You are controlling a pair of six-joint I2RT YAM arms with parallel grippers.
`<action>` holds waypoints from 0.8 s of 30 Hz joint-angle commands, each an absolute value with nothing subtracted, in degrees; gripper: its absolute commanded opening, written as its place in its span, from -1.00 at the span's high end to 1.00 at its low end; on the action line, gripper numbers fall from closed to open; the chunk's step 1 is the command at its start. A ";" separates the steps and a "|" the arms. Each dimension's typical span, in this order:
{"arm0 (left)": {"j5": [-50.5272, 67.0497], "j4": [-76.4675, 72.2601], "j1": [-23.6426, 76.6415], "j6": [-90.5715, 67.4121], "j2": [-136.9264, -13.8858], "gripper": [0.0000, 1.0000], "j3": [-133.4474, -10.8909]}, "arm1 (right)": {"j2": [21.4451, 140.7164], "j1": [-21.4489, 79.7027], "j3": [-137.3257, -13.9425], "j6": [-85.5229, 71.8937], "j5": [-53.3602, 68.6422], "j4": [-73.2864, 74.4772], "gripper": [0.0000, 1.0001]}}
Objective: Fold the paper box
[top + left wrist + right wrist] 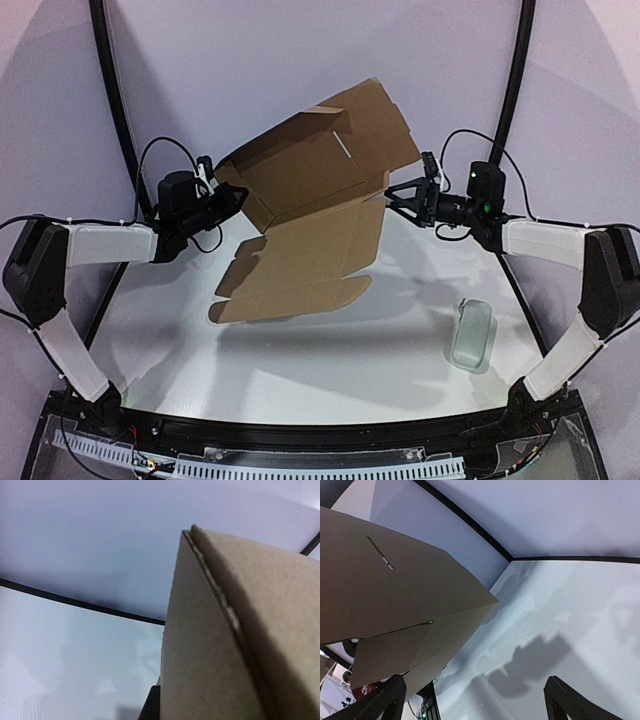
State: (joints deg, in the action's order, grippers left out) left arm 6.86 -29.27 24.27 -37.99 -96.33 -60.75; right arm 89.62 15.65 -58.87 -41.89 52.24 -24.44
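The paper box is a partly folded brown cardboard sheet held up off the table, one panel tilted up and back and another hanging toward the front. My left gripper is shut on its left edge. In the left wrist view the cardboard fills the right half, with one dark finger showing beside it. My right gripper stands open just off the sheet's right edge, nothing between its fingers. In the right wrist view the box hangs at the upper left, above the left fingertip.
A small pale grey-green oblong case lies on the white table at the front right. Black arched frame tubes rise at the back on both sides. The box casts a shadow on the table beneath it.
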 commanded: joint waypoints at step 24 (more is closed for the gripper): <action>9.49 -32.92 24.17 -39.64 -95.51 0.98 -58.79 | 97.60 21.15 -62.85 -52.93 50.60 -39.25 -0.97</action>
